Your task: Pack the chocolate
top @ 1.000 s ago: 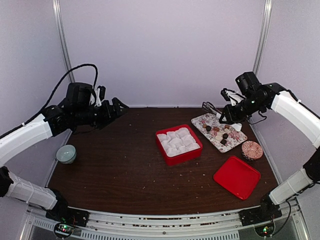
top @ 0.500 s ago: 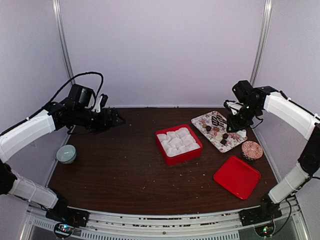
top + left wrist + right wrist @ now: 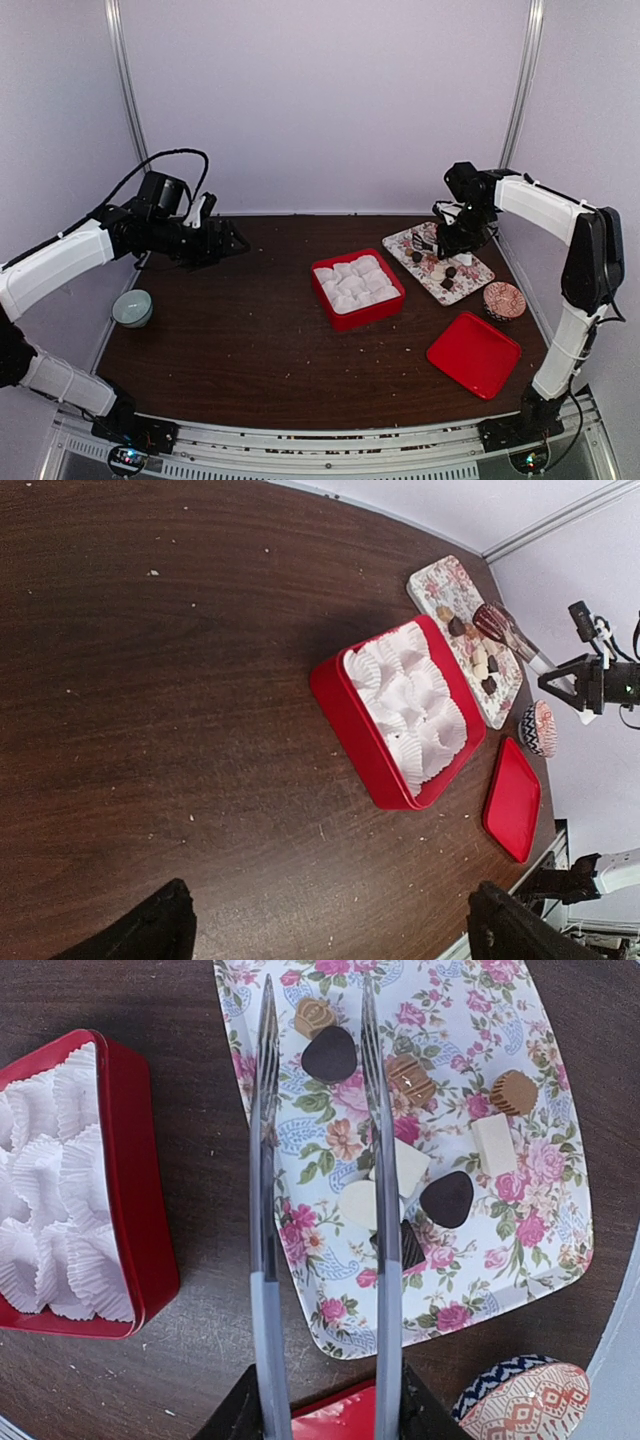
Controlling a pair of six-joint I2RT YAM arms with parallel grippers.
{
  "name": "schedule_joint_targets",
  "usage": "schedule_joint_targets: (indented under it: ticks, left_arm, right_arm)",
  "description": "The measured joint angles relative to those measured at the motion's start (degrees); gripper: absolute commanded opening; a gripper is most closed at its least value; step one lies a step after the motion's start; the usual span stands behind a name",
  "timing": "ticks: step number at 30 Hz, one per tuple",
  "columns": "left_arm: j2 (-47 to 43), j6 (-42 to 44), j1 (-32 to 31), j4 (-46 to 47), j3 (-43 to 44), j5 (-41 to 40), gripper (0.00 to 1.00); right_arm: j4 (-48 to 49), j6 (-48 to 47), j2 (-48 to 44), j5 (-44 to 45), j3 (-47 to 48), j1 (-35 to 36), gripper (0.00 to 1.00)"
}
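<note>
The chocolate lies as several small pieces on a floral tray, also seen as the floral tray. My right gripper is shut on a pair of long grey tongs. The tongs' two blades stand apart over the tray. A dark heart-shaped chocolate lies between the blades near their tips. A tan piece lies just beyond it. Other pieces, white and dark, lie to the right of the blades. My left gripper is open and empty above bare table, far left of the red box.
The red box holds white paper cups. A red lid lies at the front right. A round patterned bowl sits beside the tray. A pale bowl stands at the left edge. Crumbs dot the dark table.
My right arm has swung left and down over the tray, and the tongs' blades have spread a little. My left arm has dropped slightly and its jaws have opened a touch wider.
</note>
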Motion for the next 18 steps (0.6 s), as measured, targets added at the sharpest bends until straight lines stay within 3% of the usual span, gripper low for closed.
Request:
schedule_joint_targets:
  ticks: [18]
  left_arm:
    - [3.9, -0.5, 0.0, 2.3, 0.6, 1.7, 0.98]
  right_arm:
    - [0.6, 0.2, 6.1, -1.0, 1.4, -0.5, 0.41]
